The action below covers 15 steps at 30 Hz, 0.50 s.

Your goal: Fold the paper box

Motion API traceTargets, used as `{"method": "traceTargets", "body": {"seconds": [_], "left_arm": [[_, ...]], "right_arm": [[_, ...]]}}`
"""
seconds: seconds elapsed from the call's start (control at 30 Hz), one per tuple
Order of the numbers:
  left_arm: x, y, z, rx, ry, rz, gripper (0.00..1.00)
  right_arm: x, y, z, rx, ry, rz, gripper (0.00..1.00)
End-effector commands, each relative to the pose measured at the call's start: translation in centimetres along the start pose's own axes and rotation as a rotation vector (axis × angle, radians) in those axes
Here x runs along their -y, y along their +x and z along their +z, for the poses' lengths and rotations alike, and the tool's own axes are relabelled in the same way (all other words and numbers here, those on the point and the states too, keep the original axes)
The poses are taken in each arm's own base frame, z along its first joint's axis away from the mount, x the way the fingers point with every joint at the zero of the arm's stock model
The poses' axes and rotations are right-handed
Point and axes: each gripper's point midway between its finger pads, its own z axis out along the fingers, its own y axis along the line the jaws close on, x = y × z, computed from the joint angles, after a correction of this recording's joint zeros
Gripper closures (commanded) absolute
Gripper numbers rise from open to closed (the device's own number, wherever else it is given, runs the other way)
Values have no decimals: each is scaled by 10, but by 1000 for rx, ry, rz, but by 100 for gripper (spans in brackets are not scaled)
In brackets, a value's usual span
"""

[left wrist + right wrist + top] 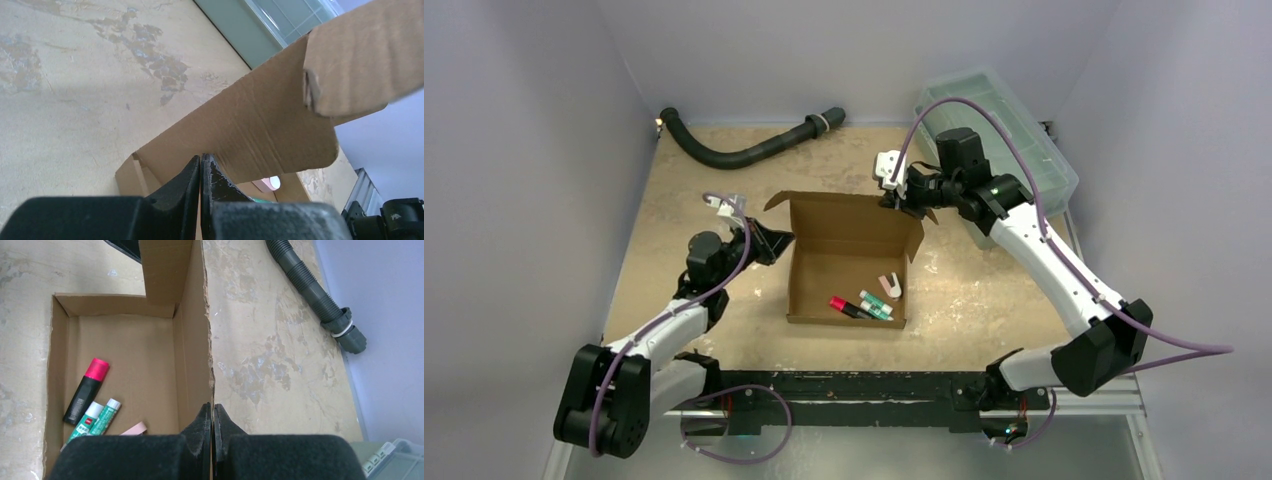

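Note:
The paper box [849, 222] is brown cardboard and stands open in the middle of the table, with its lid panel raised at the back. My right gripper [892, 200] is shut on the panel's right rear corner. In the right wrist view the cardboard edge [192, 355] runs straight down between the shut fingers of that gripper [212, 406]. My left gripper [774, 240] sits at the box's left side. Its fingers [201, 157] are pressed together in front of a side flap [260, 125], with nothing visible between them.
Inside the box lie a red-capped marker [86, 390], two green-and-white tubes [97, 417] and a pink piece [134, 429]. A black corrugated hose [744, 150] lies along the back. A clear greenish lidded bin [1004, 130] stands at the back right, behind my right arm.

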Motion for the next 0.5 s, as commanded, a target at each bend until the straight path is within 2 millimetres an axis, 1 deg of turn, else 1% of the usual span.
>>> {"method": "traceTargets", "body": {"seconds": [0.0,0.13,0.23,0.33,0.47], "left_arm": [[-3,2,-5,15,-15,-21,98],[-8,4,-10,26,-55,-50,97],[-15,8,-15,16,-109,-81,97],[-16,10,-22,16,-142,-118,97],[-15,3,-34,14,-206,-144,96]], "right_arm": [[-15,5,3,6,-67,1,100],[-32,9,-2,12,-130,-59,100],[-40,11,-4,20,-150,-83,100],[-43,13,-4,21,-154,-91,100],[-44,16,-3,11,-165,-86,100]]}}
